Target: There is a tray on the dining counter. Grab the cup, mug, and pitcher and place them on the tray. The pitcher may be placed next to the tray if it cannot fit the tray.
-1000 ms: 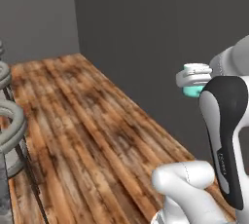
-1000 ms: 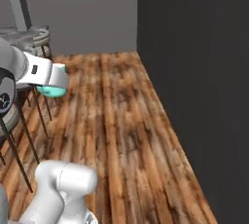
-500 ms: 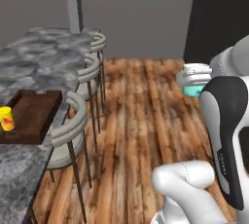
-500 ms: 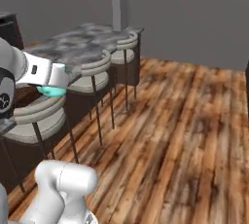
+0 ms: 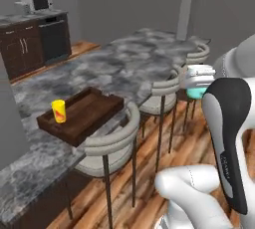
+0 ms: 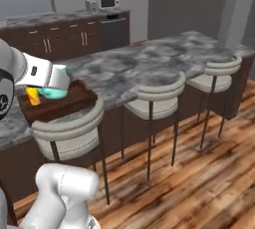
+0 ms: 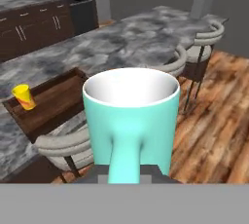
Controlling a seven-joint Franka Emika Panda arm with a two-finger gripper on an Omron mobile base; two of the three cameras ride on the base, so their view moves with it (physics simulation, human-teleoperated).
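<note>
Pincer (image 5: 198, 80) carried the mug (image 5: 195, 92) beside the dining surface (image 5: 114, 61).
Left base view: the cup (image 5: 59, 111) stood on the tray (image 5: 92, 108). Right base view: the mug (image 6: 51, 92) hung before the tray (image 6: 77, 97). Hand view: the pincer clasped the mug (image 7: 131, 116) by its handle, above the stools (image 7: 68, 145).

The gripper (image 6: 54, 84) holds the teal mug (image 6: 52, 92) at the left, in front of the dark wooden tray (image 6: 74, 99) on the dining counter (image 6: 149, 66) — the yellow cup (image 6: 33, 96) stands on the tray's left end. Three stools (image 6: 152, 99) line the counter's near side (a microwave (image 6: 104, 0) sits far behind).
</note>
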